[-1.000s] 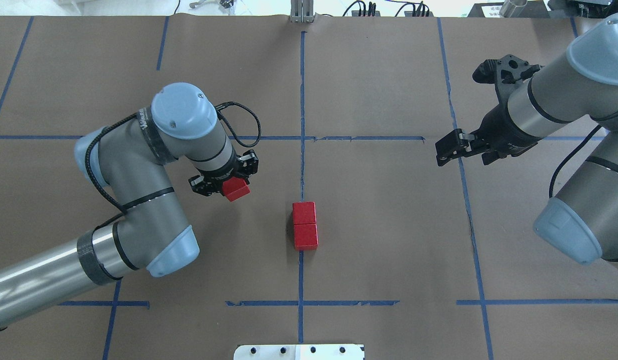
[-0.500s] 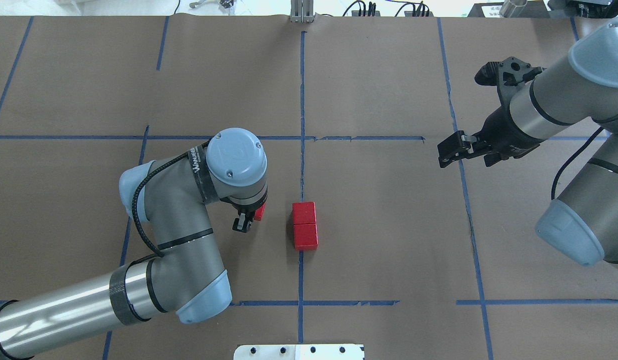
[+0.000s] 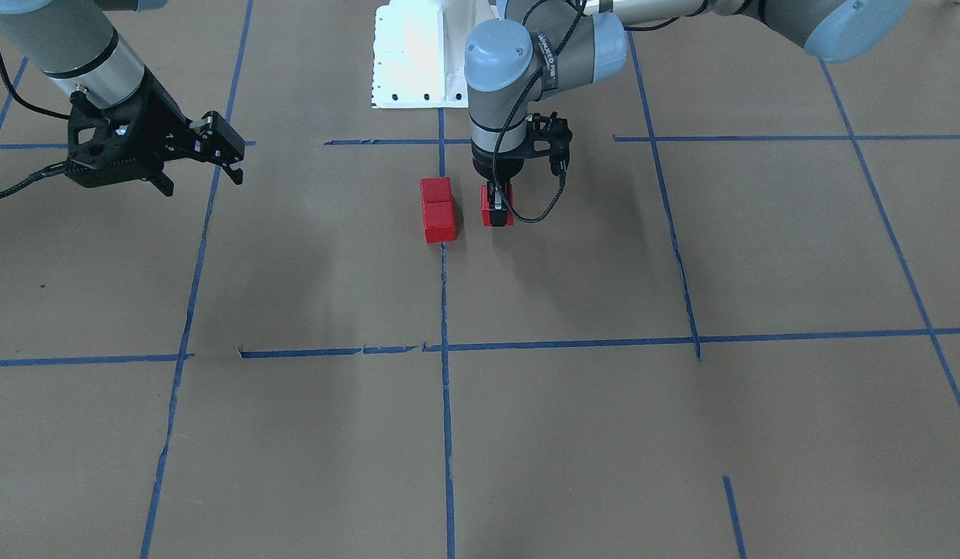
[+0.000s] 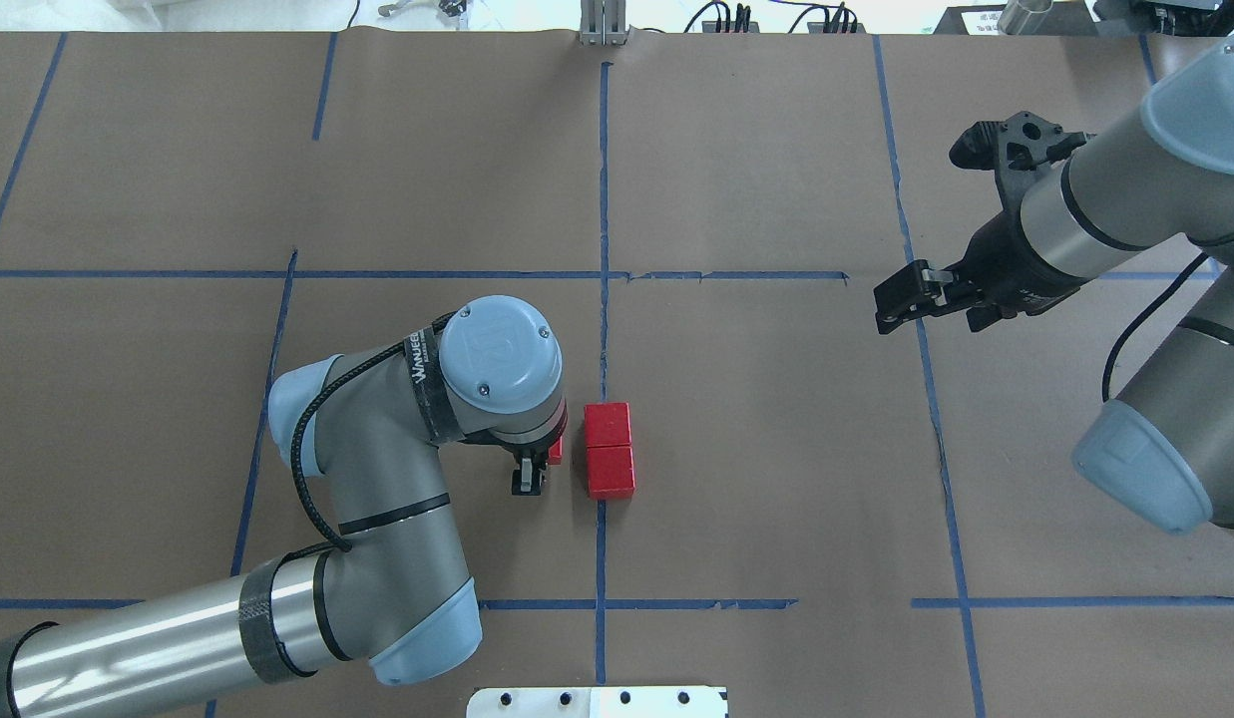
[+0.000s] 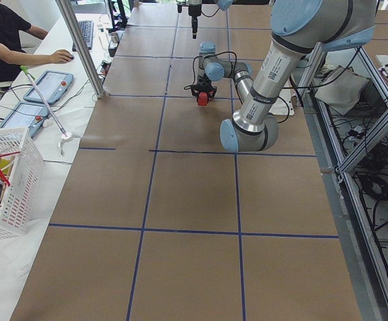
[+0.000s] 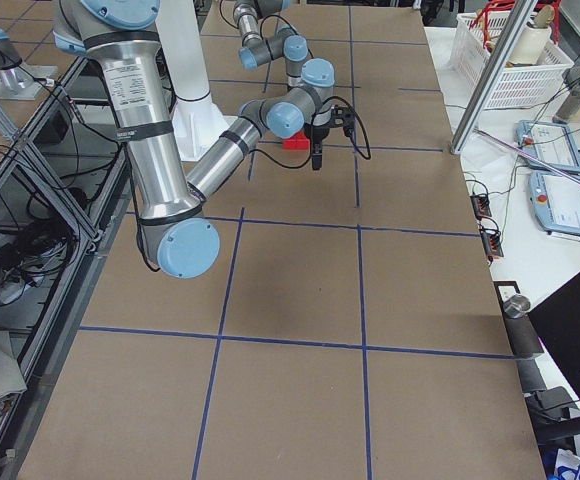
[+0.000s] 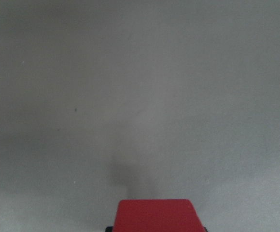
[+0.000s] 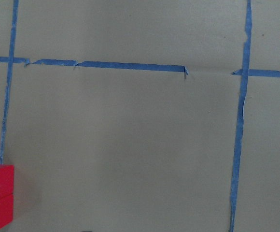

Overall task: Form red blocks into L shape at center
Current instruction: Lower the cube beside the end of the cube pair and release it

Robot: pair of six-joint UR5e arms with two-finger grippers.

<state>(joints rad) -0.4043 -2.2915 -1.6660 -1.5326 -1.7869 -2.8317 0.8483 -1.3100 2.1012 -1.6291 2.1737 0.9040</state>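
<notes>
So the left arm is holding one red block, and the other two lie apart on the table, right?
Not apart: the other two blocks touch face to face, as the overhead view shows. The left end effector does hold one red block.

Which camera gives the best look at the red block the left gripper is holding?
Exterior front-facing: the held red block shows in the left gripper, beside the other two blocks. Overhead, the wrist hides all but a sliver; the left wrist camera crops it; the side views are too distant.

The brown-papered table (image 4: 776,150), gridded with blue tape (image 4: 604,199), carries two touching red blocks (image 4: 610,451).
</notes>
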